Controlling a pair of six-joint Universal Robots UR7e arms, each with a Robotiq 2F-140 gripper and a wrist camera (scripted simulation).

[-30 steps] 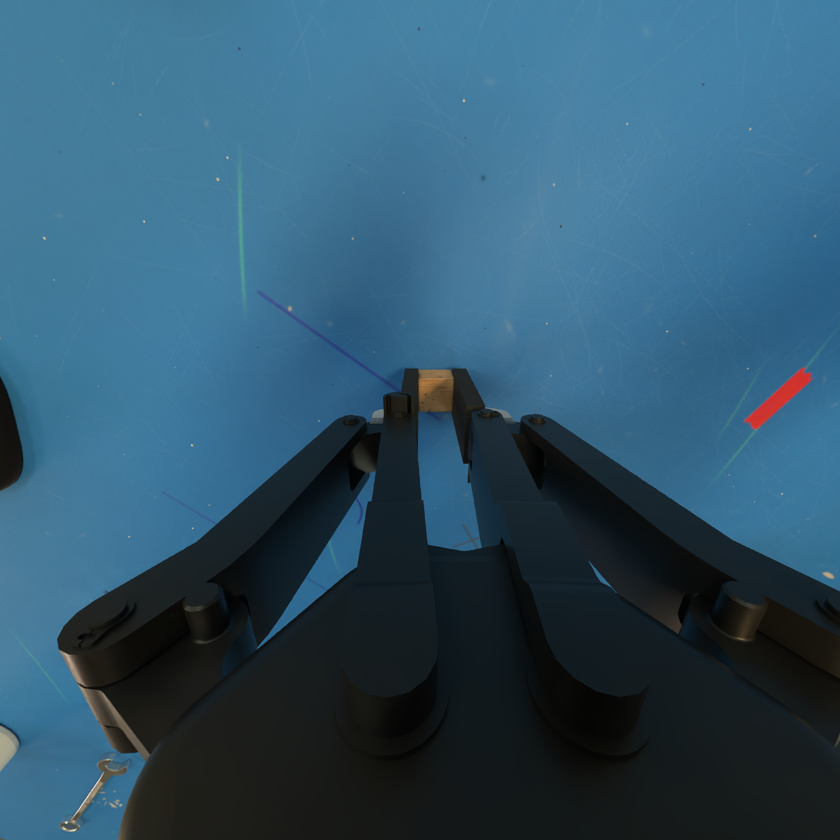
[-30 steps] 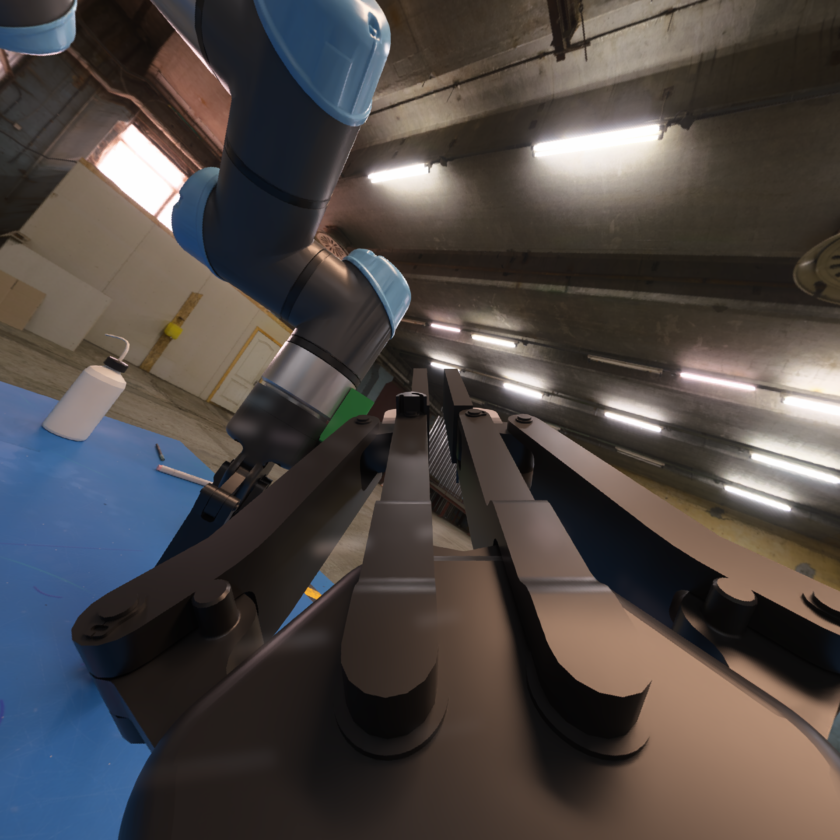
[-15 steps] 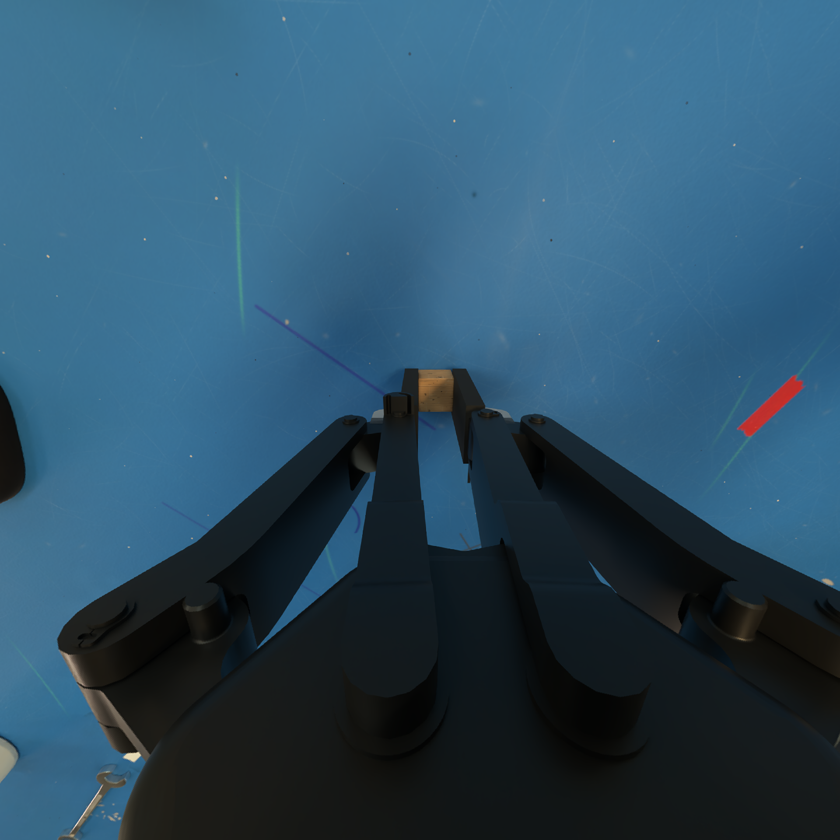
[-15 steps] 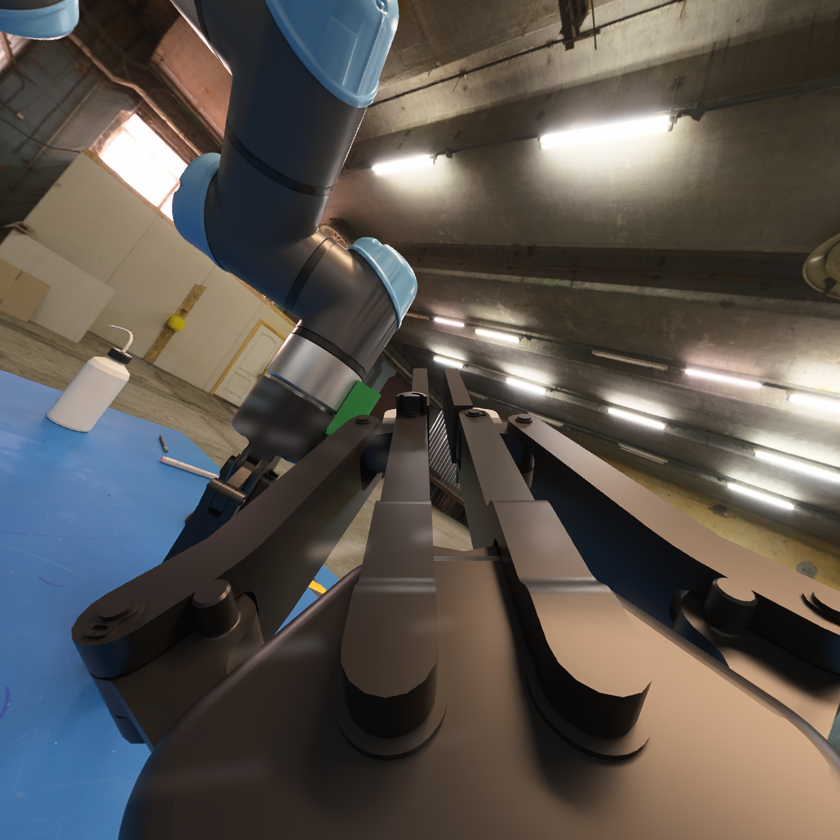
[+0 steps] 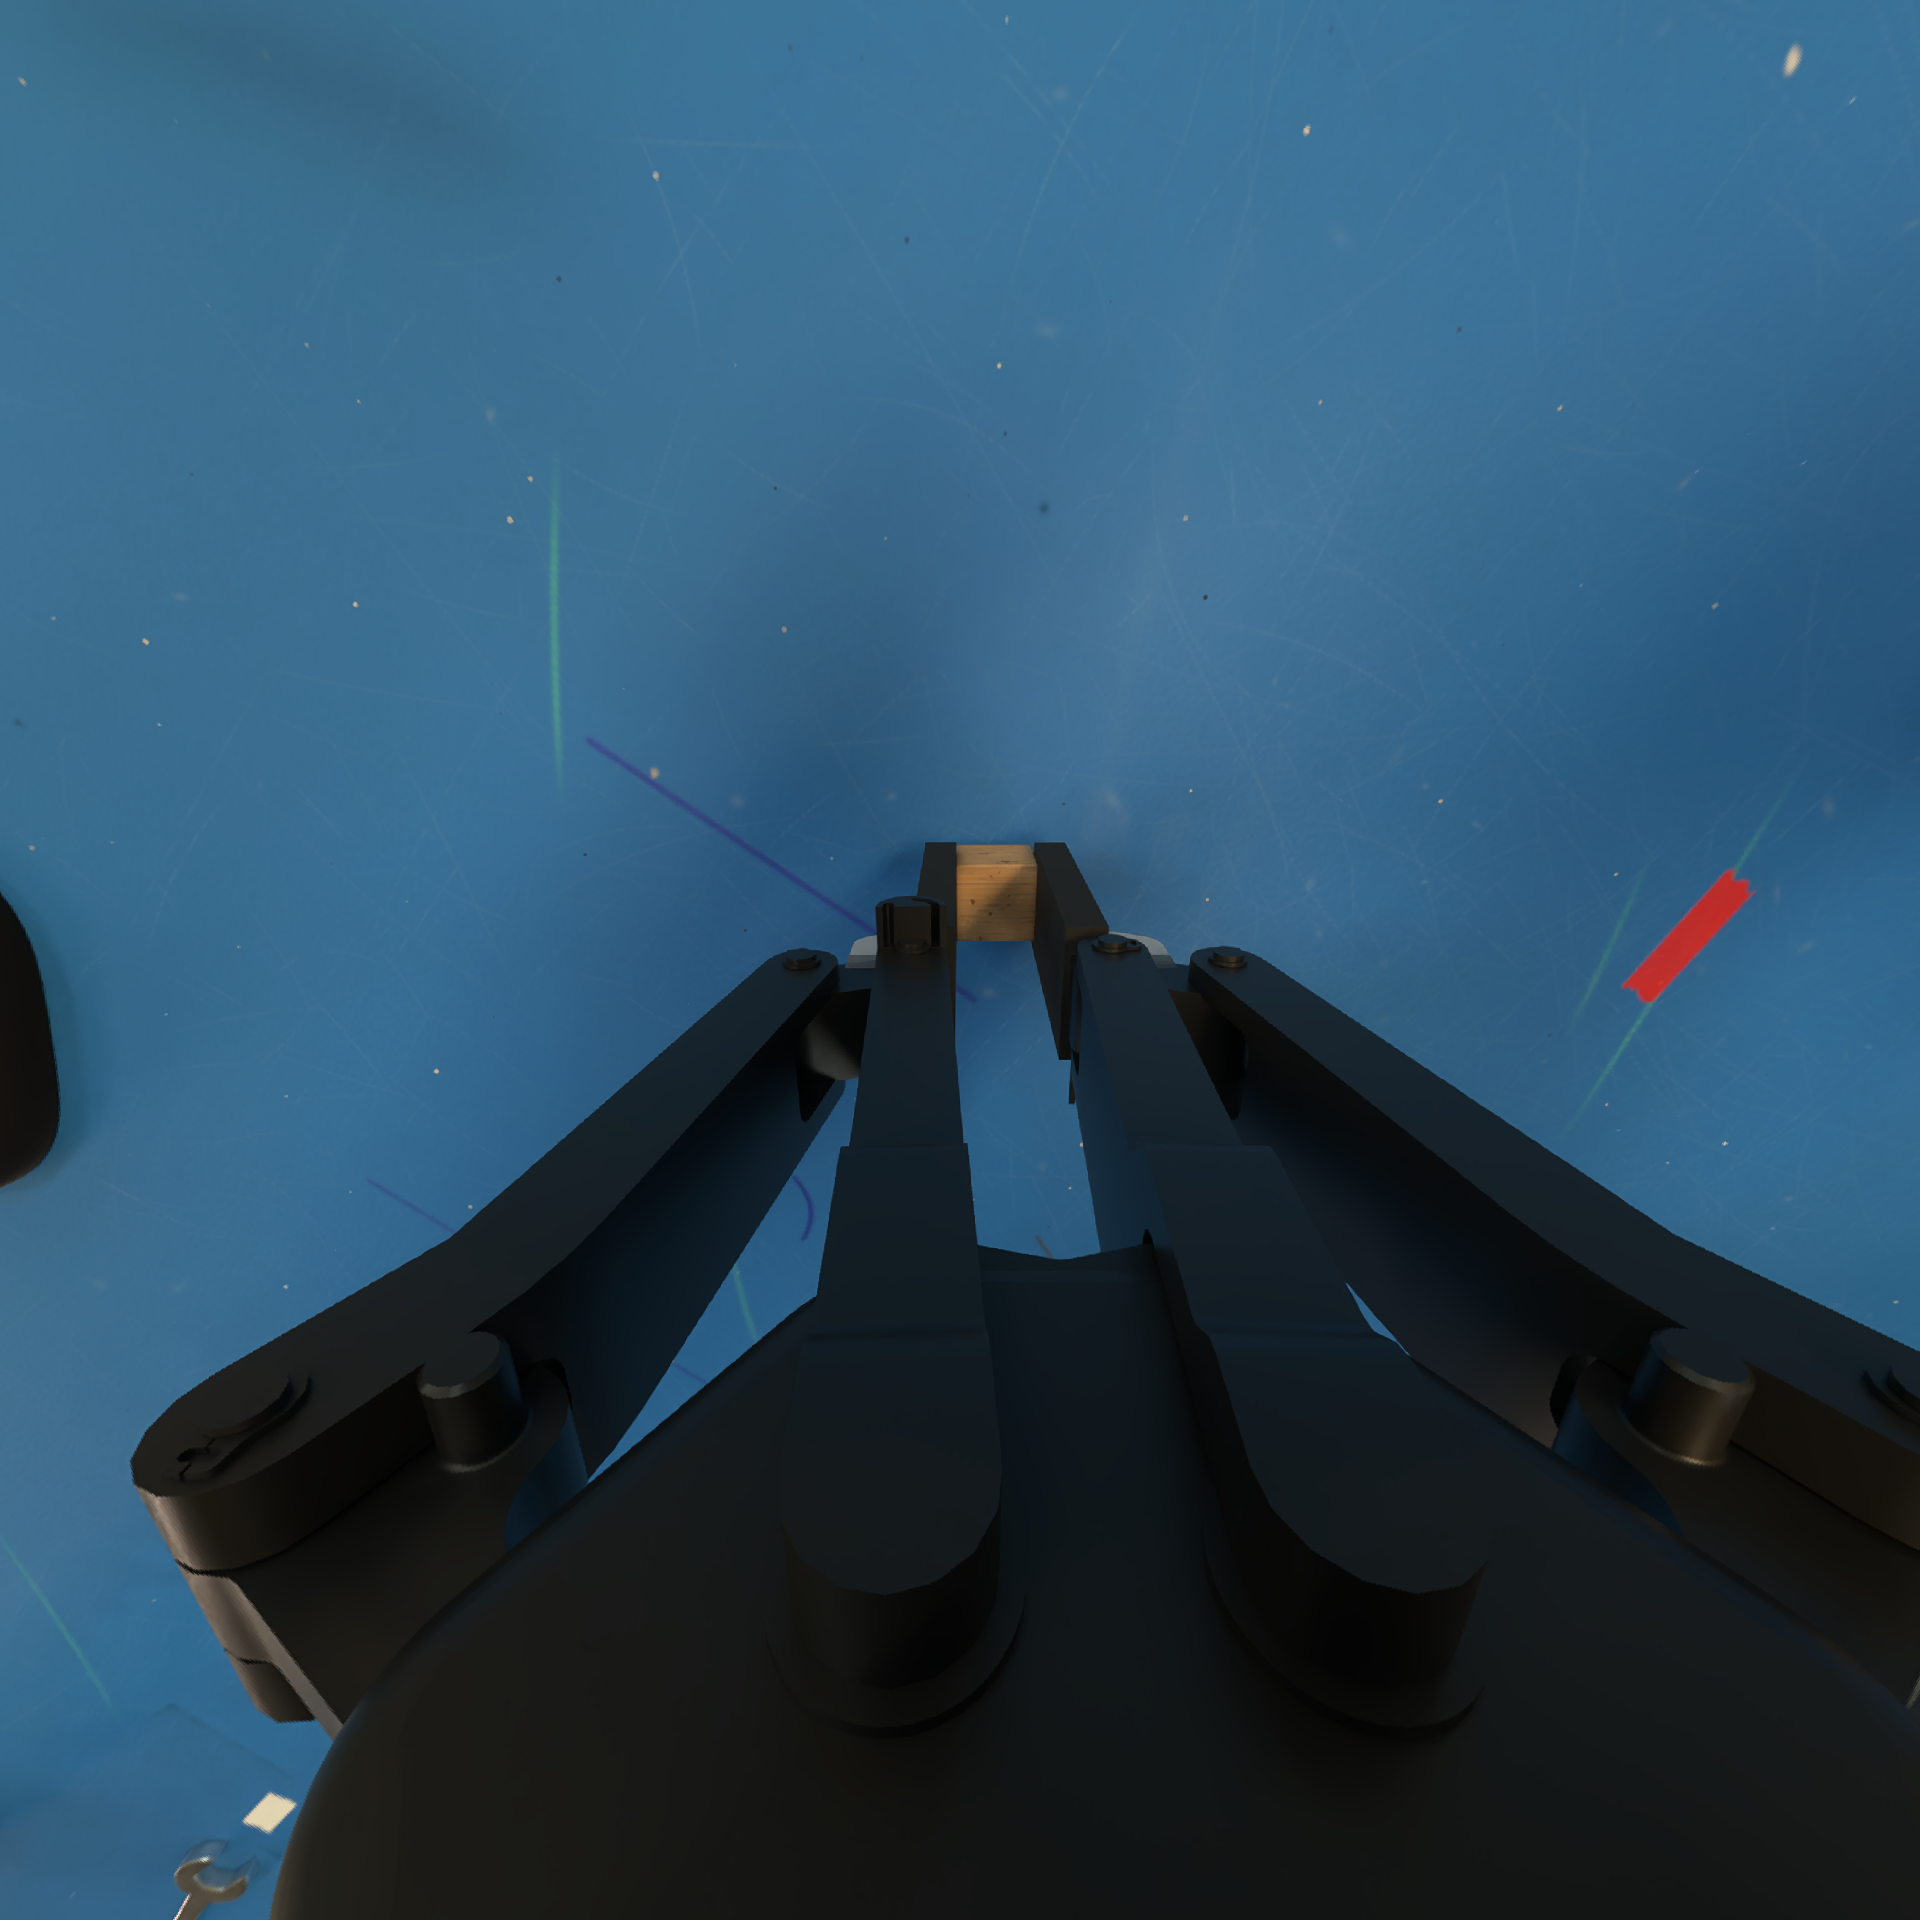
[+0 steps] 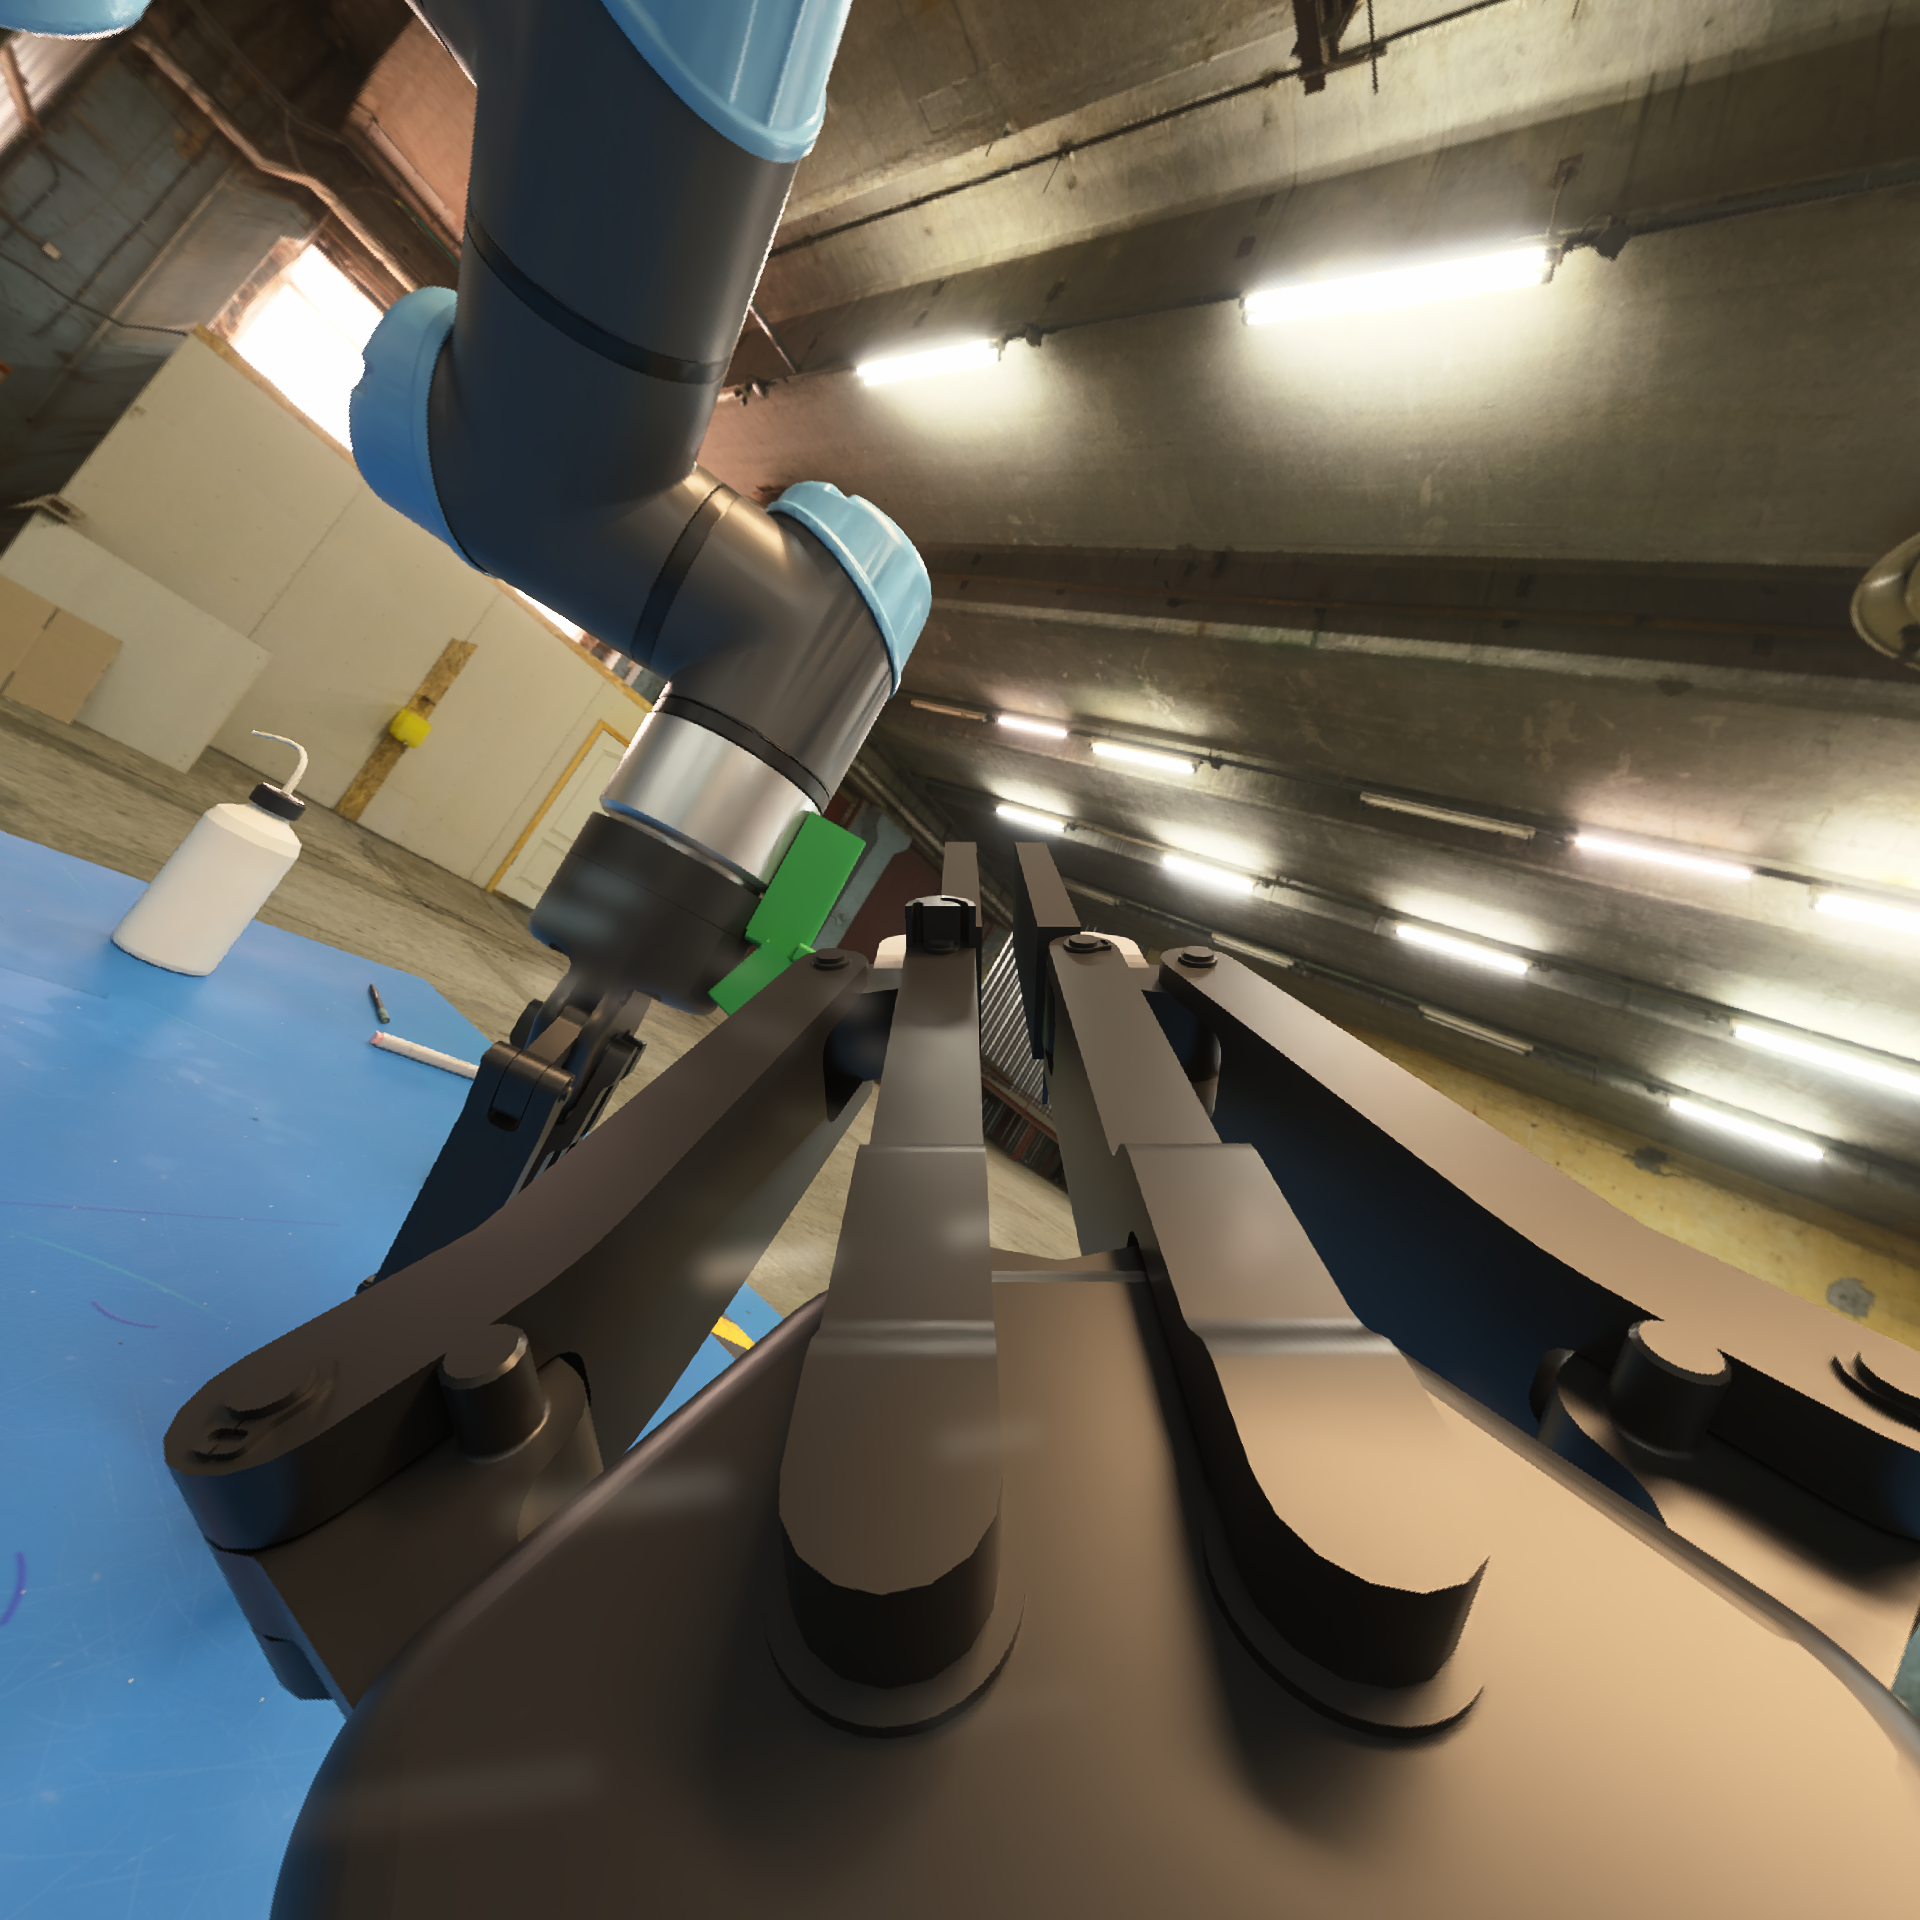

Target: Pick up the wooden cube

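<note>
In the left wrist view, a small light wooden cube [image 5: 995, 891] sits clamped between my left gripper's [image 5: 995, 878] two black fingertips, over the blue table [image 5: 1143, 416]. The table's scratches look farther off than before, so the cube hangs above the surface. In the right wrist view, my right gripper [image 6: 995, 878] is shut with nothing between its fingers and points roughly level across the room. The left arm [image 6: 623, 416] shows there, reaching down toward the table [image 6: 156, 1195]; its gripper's tips are hidden behind my right gripper's links.
A red tape strip [image 5: 1688, 935] lies on the table at right. A dark rounded object [image 5: 21, 1039] sits at the left edge and a small metal wrench [image 5: 208, 1875] at bottom left. A white squeeze bottle [image 6: 213, 883], a white stick [image 6: 426, 1052] and a small dark pencil [image 6: 377, 1003] stand at the far side.
The left gripper has risen with the cube; table marks shrink and shift in its view. In the right wrist view the left arm has moved up.
</note>
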